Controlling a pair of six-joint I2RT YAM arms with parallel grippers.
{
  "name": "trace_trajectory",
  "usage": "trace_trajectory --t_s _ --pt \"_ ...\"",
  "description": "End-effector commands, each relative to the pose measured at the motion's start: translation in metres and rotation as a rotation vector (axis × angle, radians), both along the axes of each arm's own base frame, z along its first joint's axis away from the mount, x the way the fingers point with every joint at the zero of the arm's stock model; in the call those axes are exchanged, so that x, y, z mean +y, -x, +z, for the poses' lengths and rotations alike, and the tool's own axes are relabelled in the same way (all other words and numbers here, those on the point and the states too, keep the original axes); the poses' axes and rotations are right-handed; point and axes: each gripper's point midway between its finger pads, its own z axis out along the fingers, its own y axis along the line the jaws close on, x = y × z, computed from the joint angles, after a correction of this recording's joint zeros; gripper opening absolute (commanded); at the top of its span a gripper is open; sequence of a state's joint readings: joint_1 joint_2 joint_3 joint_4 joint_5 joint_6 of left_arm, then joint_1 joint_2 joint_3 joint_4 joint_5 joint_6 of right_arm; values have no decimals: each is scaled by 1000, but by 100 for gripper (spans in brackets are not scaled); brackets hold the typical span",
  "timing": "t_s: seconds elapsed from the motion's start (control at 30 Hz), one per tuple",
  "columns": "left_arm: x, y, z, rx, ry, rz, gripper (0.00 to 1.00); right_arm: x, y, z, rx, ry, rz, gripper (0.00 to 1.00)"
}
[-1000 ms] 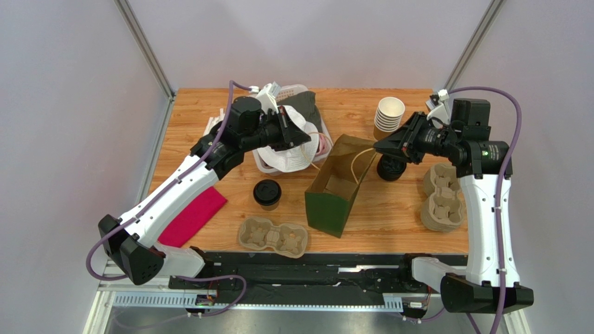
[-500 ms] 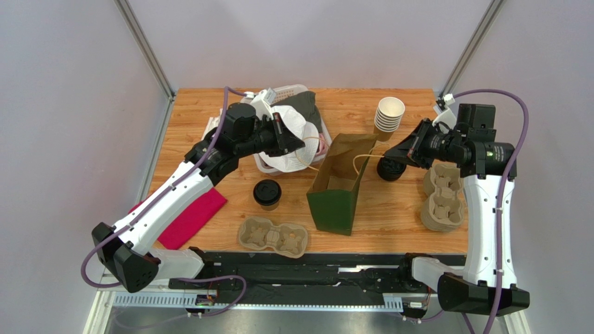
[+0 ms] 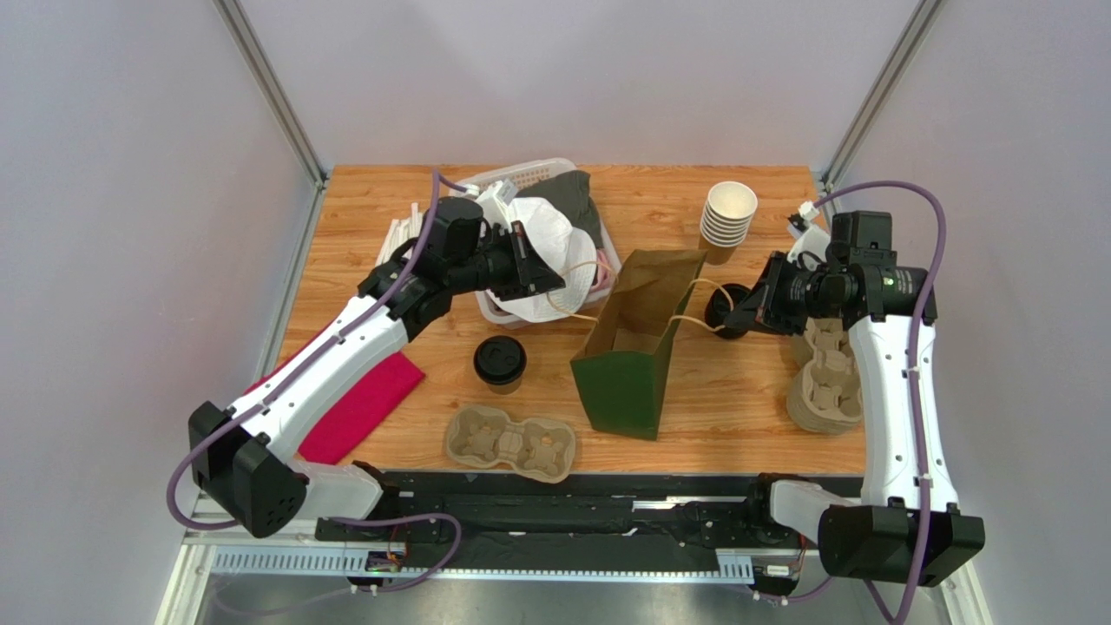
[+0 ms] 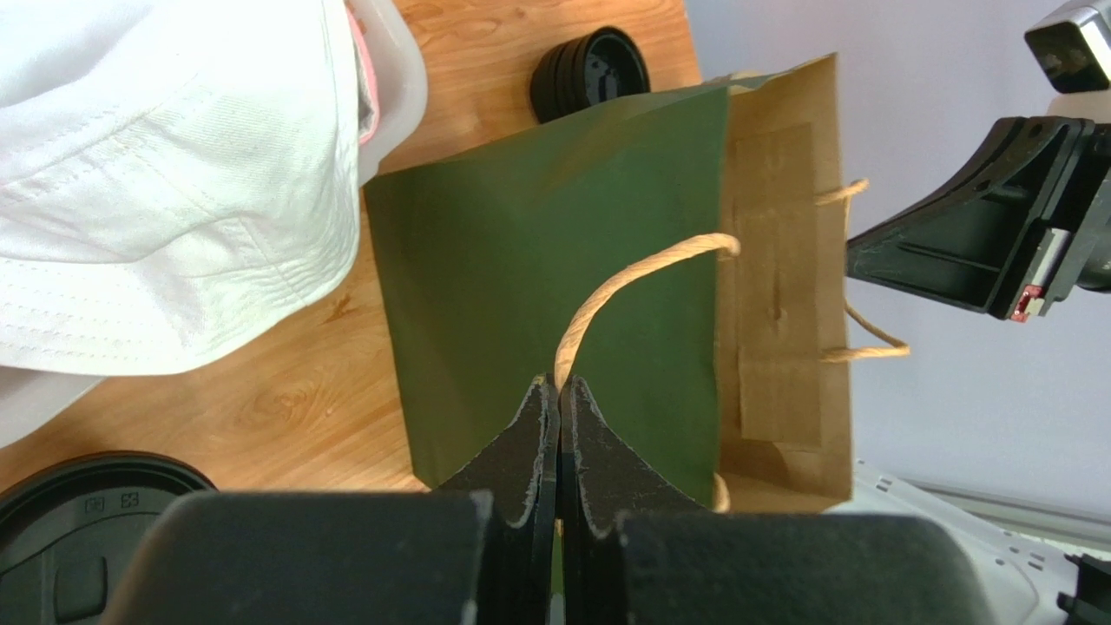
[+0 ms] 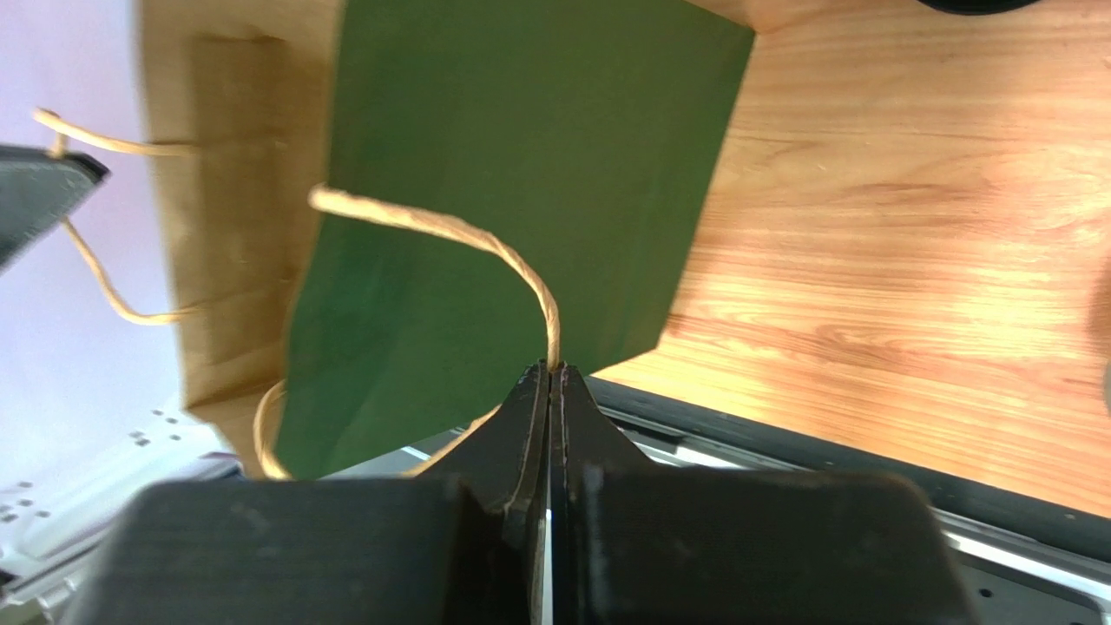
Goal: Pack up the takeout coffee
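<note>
My left gripper (image 4: pixel 560 386) and right gripper (image 5: pixel 549 371) are each clamping a twine handle (image 4: pixel 626 277) of the green paper bag (image 3: pixel 626 384). The right is drawing back rightward, tipping the bag straighter than before.

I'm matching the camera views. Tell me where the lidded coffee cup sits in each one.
Top external: the lidded coffee cup stands left of the green paper bag.
Left wrist: bottom-left corner, only its lid showing.
Right wrist: not in it.
Shared landmark: the green paper bag, its rope handles pinched by the left tool and right tool.
</note>
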State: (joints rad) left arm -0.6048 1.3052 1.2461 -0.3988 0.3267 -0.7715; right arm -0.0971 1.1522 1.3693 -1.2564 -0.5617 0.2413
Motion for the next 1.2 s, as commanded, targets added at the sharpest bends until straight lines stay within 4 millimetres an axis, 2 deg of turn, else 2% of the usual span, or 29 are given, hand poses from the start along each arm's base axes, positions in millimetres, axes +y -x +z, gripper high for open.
trace_trajectory --t_s 0.0,0.13,0.27,0.47,0.5,0.6,0.77,0.9,1.03,1.17 --pt "-14 1 -15 49 16 -70 0 -6 -8 -17 -52 66 79 0" --pt "-23 2 -29 107 22 -102 0 -1 -9 -29 -62 86 129 0" --pt "-28 12 -46 170 15 -129 0 8 -10 -37 -72 80 164 0" --pt "-35 21 -43 161 26 -163 0 14 -12 -40 -97 85 200 0" --pt "-38 24 -45 163 22 -175 0 23 -10 -41 -102 81 237 0" --pt "-49 35 -56 185 7 -205 0 29 -15 -44 -105 73 257 0" --pt "-53 31 -66 178 -21 -191 0 30 -17 -48 -114 102 288 0" --pt "-54 30 -85 217 -52 -188 0 34 -17 -53 -127 116 317 0" --pt "-55 30 -94 233 -72 -195 0 37 -21 -58 -135 130 332 0" --pt "-54 26 -81 192 -77 -196 0 35 -26 -54 -141 149 347 0"
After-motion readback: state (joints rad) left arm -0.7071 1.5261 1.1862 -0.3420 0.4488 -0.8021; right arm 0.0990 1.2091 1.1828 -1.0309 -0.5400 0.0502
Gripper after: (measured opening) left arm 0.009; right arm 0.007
